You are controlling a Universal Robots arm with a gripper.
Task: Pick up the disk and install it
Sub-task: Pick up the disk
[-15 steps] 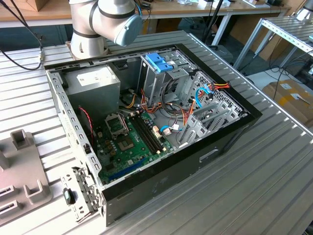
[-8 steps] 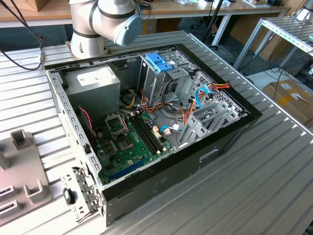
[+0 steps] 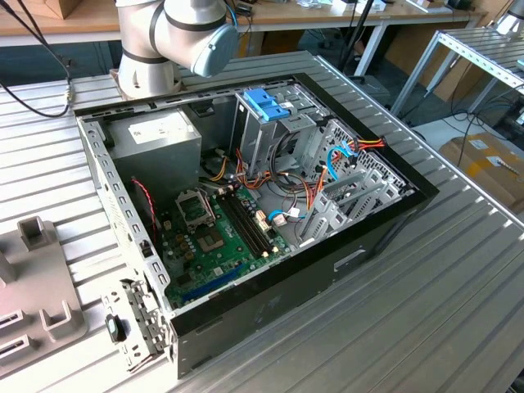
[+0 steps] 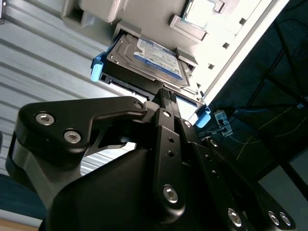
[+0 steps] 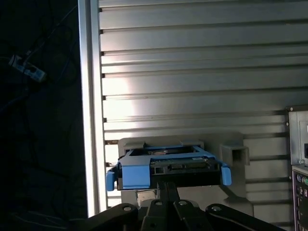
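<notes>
**Exterior view.** I see the computer case lying open on the ribbed metal table. Inside it are the motherboard, the power supply and the metal drive cage, which has a blue latch on top. The arm's shoulder joint stands behind the case. A grey moulded block sits on the table at the exterior view's left edge, well apart from the drive cage.

**Second wrist view.** The disk stands upright, label side towards the camera, in a grey holder on the table. Its light-blue rails run along both long sides and end in tabs at the corners nearest the camera. The gripper is in the foreground with its tips at the middle of the disk's near edge. The two fingers stand pressed together with only a thin seam between them, and I see nothing clamped between them. I cannot tell whether the tips touch the disk.

**First wrist view.** The disk presents its connector end, framed by the blue carrier, and rests in the holder near the table's edge rail. The gripper is closed and sits just beside the centre of that end. A corner of the case is visible beside the holder.
</notes>
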